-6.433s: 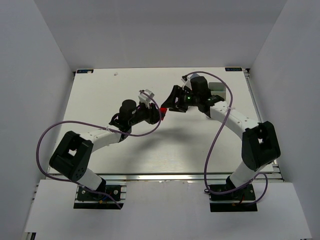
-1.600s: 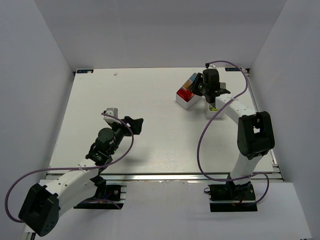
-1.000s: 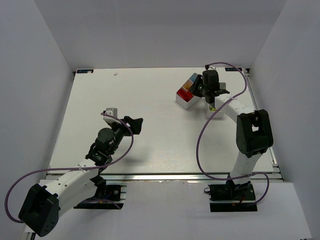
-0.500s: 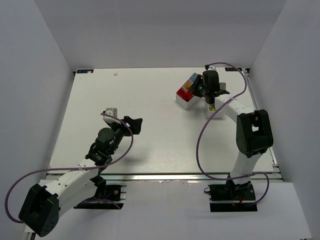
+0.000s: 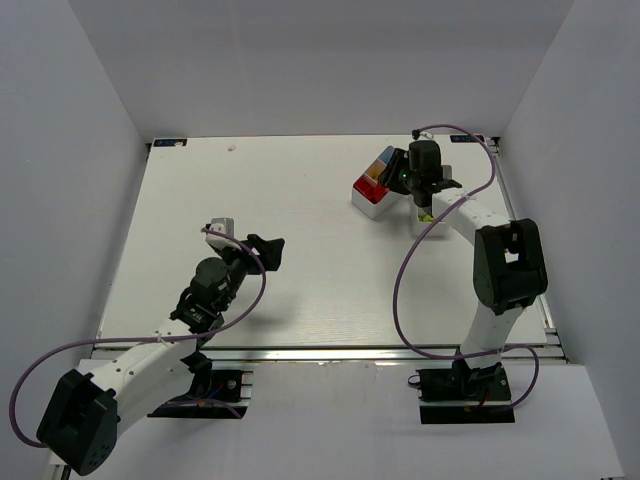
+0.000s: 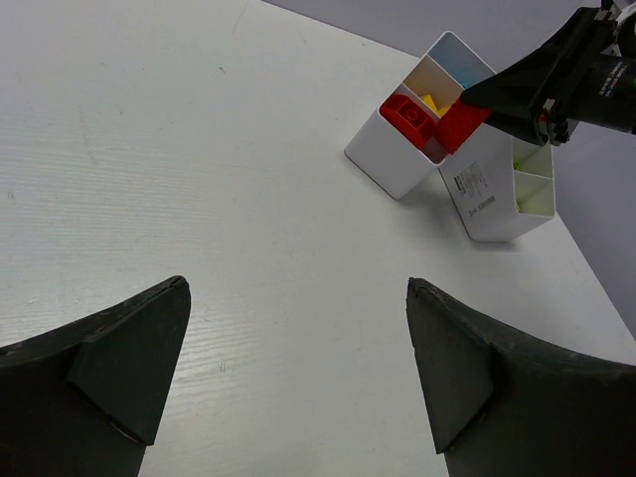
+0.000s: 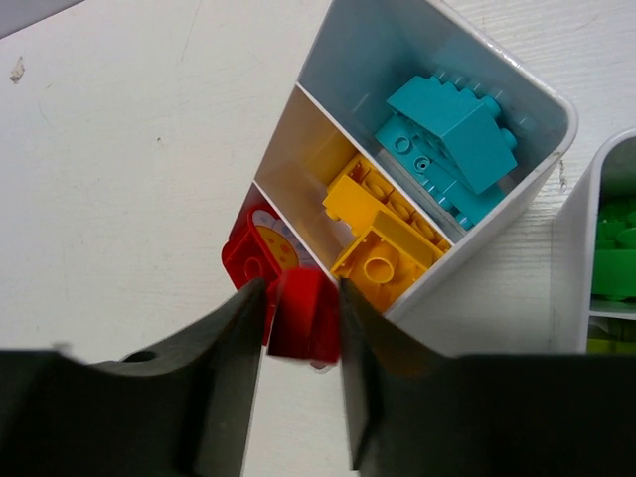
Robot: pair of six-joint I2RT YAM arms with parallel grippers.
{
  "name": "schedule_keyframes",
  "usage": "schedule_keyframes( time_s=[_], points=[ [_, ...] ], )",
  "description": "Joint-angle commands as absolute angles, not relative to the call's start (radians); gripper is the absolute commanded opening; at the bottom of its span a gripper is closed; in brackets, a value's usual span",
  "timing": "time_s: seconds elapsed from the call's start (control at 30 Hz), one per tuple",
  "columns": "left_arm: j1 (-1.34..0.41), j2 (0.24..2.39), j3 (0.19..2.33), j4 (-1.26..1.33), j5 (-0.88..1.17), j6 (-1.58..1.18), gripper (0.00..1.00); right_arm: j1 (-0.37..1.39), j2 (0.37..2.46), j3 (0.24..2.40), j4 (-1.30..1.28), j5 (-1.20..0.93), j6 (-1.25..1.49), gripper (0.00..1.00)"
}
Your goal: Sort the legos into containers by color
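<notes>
At the far right of the table (image 5: 330,290), the right gripper (image 7: 303,333) hangs just over one end of the first tray (image 7: 558,117), w/ a red brick (image 7: 301,306) pinched between its fingers (image 7: 214,378). Jaws are part closed and press on both sides of the brick; nothing else is in the grip. The brick is above the tray's end compartment, where other red bricks (image 7: 248,256) lie, partly hidden by the held one. Can't tell if it touches them.

The tray has 3 compartments in a row: red at one end, yellow bricks (image 7: 383,234) in the middle, cyan bricks (image 7: 452,134) at the other end. It sits skewed to the table edges.

The second tray (image 7: 571,278) is just beside it, on the right in the wrist view, w/ a green brick (image 7: 618,260) inside. Can't tell if the two trays touch.

The left gripper (image 6: 296,290) is well apart from all this, over bare table towards the near-left. Its jaws are spread wide and hold nothing. Its own camera looks across the table at both trays and the red brick in the other gripper.
</notes>
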State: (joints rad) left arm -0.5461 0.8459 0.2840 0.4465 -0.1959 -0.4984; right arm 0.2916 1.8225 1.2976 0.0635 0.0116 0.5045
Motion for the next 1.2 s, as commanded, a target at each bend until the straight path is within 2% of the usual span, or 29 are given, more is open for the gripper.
schedule_keyframes(
  time_s=[0.0,0.1,0.23,0.47,0.57,0.73,0.8,0.83,0.87,0.9,0.97,1.07,1.13,1.17],
  points=[
    [-0.541,0.828,0.281,0.445,-0.204,-0.503,0.98,0.278,1.827,1.292,0.106,0.011,0.469,0.43],
    [-0.541,0.827,0.281,0.442,-0.204,-0.503,0.98,0.278,1.832,1.29,0.11,0.009,0.457,0.5],
    [-0.54,0.819,0.278,0.439,-0.204,-0.508,0.98,0.278,1.838,1.293,0.115,0.009,0.453,0.52],
    [-0.54,0.813,0.273,0.437,-0.207,-0.508,0.98,0.276,1.822,1.292,0.121,-0.038,0.445,0.51],
    [-0.54,0.815,0.275,0.439,-0.206,-0.508,0.98,0.276,1.793,1.281,0.146,-0.08,0.425,0.48],
    [-0.54,0.821,0.284,0.43,-0.21,-0.508,0.98,0.273,1.695,1.211,0.247,-0.233,0.312,0.45],
    [-0.54,0.822,0.293,0.416,-0.225,-0.511,0.98,0.259,1.666,1.195,0.262,-0.485,0.168,0.53],
    [-0.54,0.821,0.299,0.41,-0.232,-0.514,0.98,0.249,1.652,1.195,0.235,-0.602,0.102,0.68],
    [-0.54,0.822,0.307,0.397,-0.244,-0.518,0.98,0.235,1.649,1.222,0.189,-0.708,0.033,0.89],
    [-0.54,0.821,0.314,0.379,-0.25,-0.525,0.98,0.232,1.648,1.242,0.129,-0.82,-0.089,0.89],
    [-0.538,0.824,0.35,0.356,-0.262,-0.523,0.98,0.23,1.634,1.294,-0.04,-0.828,-0.175,0.89],
    [-0.538,0.83,0.409,0.304,-0.261,-0.505,0.98,0.224,1.58,1.313,-0.139,-0.711,-0.274,0.89],
    [-0.538,0.839,0.455,0.263,-0.247,-0.474,0.98,0.218,1.515,1.281,-0.123,-0.547,-0.31,0.89],
    [-0.538,0.842,0.472,0.262,-0.241,-0.474,0.98,0.216,1.49,1.281,-0.123,-0.546,-0.314,0.89]
  ],
)
